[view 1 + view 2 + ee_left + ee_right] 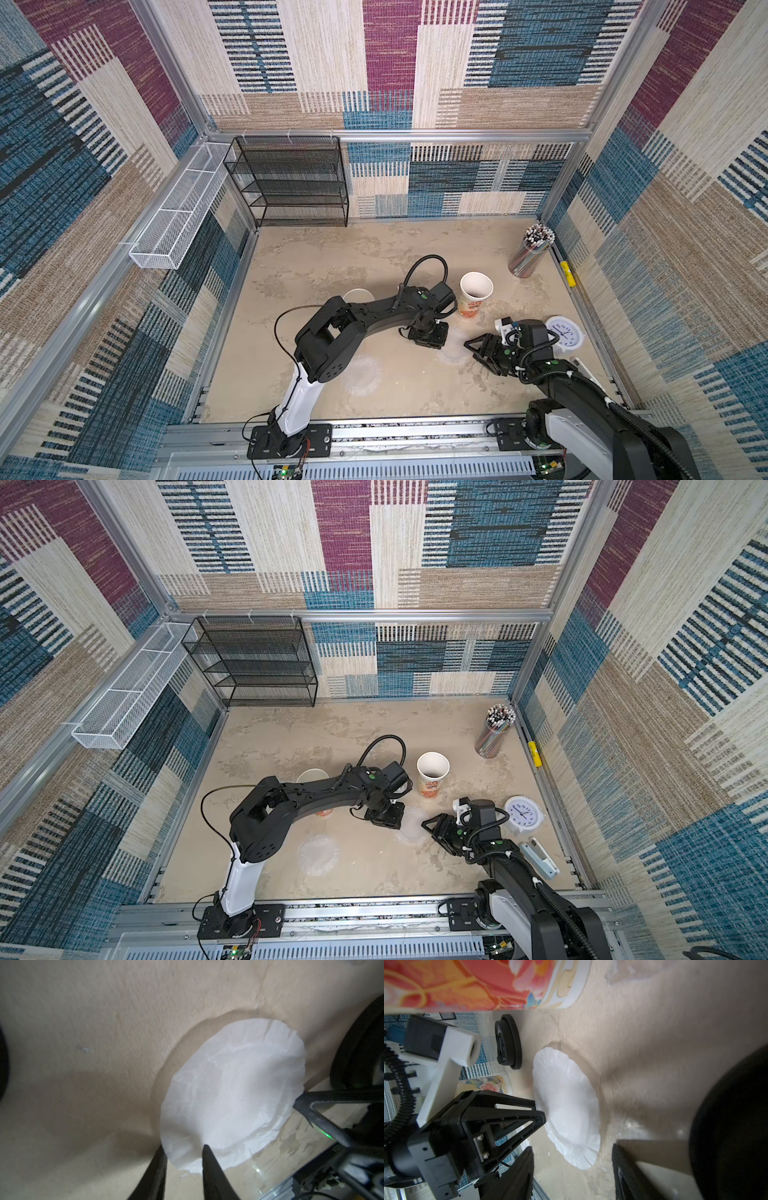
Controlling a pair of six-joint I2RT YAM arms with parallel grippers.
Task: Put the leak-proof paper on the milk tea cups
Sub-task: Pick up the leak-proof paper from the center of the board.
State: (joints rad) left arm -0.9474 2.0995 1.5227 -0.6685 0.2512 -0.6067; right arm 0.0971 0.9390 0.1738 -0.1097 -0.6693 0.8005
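Robot at work: the left hand [541, 1114] stands part open at the rim of one round paper disc [232, 1095]. The disc curls up off the beige desk [311, 257] near the foot of a tall printed cup [476, 297]. In both top views the disc is only a pale smear beside the arm, and the fingertips are hidden under the wrist.

The right hand [473, 352] stands open and empty just beside the disc's opposite edge. In the left wrist view one of its fingers reaches the disc's rim, though whether they touch is hard to tell.

The printed cup stands upright and uncovered, with something dark at its bottom. The second cup [312, 776] is mostly hidden behind the left arm, with only its rim and a sliver of orange print showing.

A second paper disc [318, 854] lies flat on the desk near the left arm's base, faint against the surface. A black lid [508, 1041] appears only in the right wrist view. A white clock [563, 334] is partly covered by the right arm.
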